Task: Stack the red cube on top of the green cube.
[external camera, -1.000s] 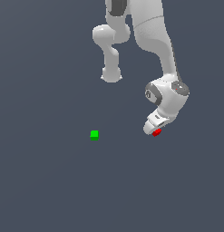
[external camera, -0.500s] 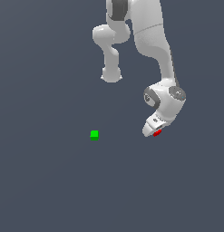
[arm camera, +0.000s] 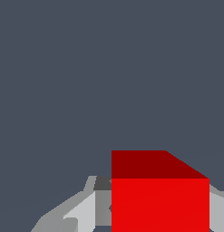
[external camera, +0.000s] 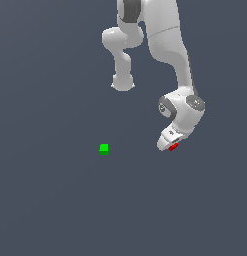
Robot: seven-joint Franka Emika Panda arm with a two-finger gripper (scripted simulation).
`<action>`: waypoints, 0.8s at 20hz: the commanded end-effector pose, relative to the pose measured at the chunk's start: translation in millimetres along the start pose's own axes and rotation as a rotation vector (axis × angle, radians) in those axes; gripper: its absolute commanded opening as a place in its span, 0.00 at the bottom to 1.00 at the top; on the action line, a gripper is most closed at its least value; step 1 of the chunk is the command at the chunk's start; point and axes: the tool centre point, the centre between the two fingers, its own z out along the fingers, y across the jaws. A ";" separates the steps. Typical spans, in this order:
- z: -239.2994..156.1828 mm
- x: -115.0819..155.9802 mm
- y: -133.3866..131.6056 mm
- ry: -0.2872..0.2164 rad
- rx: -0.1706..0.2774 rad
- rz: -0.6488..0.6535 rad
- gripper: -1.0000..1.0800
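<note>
The red cube [external camera: 173, 147] lies on the grey floor at the exterior view's right, mostly covered by the white hand. My gripper [external camera: 170, 144] is down over it, tilted. In the wrist view the red cube [arm camera: 159, 195] fills the space between the fingers, with a grey finger [arm camera: 102, 204] flush against one side and the other finger against the opposite side. The gripper [arm camera: 159, 213] is shut on it. The green cube [external camera: 104, 148] sits alone on the floor toward the exterior view's left, well apart from the gripper.
The arm's white links [external camera: 170, 45] rise behind the gripper, and its base [external camera: 122, 82] stands further back. Plain dark grey floor [external camera: 60, 200] surrounds both cubes.
The hand has sunk a little lower onto the red cube and shifted slightly toward the exterior view's left. Neither cube has moved.
</note>
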 end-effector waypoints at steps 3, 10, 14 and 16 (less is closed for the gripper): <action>-7.1 -0.1 0.1 0.001 0.000 0.000 0.00; -43.7 -1.1 0.0 0.000 -0.001 0.000 0.00; -71.7 -1.4 -0.1 0.000 -0.001 0.000 0.00; -82.4 -1.3 -0.1 0.000 -0.001 0.000 0.00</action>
